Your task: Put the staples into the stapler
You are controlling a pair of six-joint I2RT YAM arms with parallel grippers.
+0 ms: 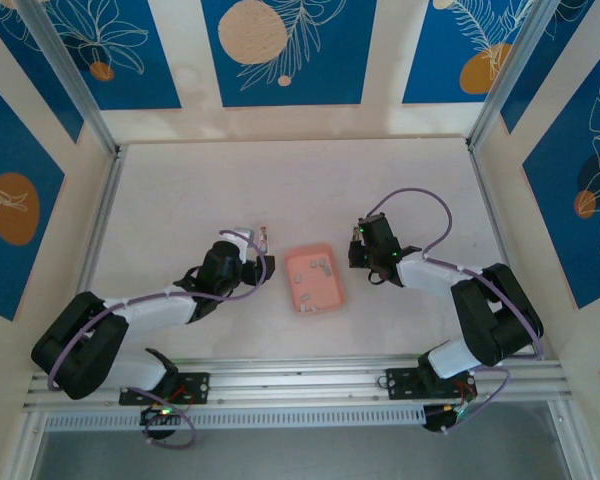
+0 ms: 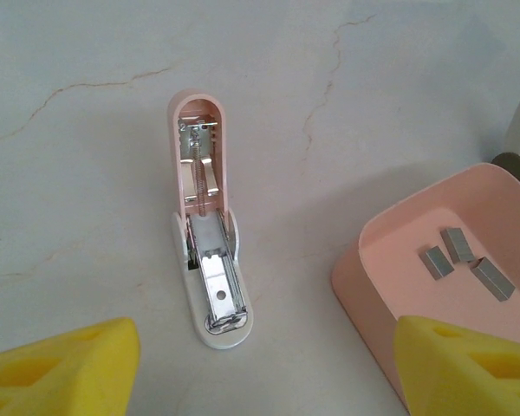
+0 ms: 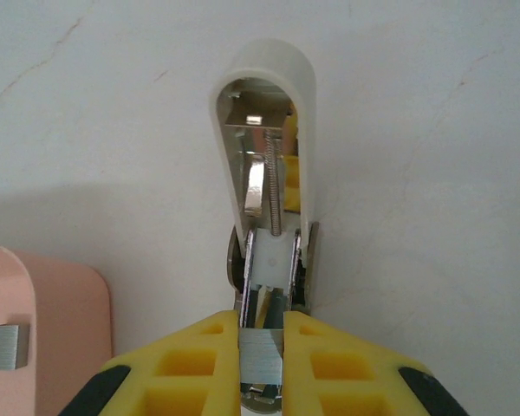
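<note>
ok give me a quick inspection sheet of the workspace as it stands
surface: pale marbled table, fine veins, no spills seen
job's things: pink stapler with lid swung open, magazine exposed; white stapler also open; loose staples in the salmon tray
clutter: nothing seen
grippers: left gripper open, holding nothing, short of the pink stapler; right gripper shut on what looks like a staple strip at the white stapler's magazine
cables: purple cables looped along both arms, clear of the tray
surroundings: blue floral panels, aluminium rail at the near edge
</note>
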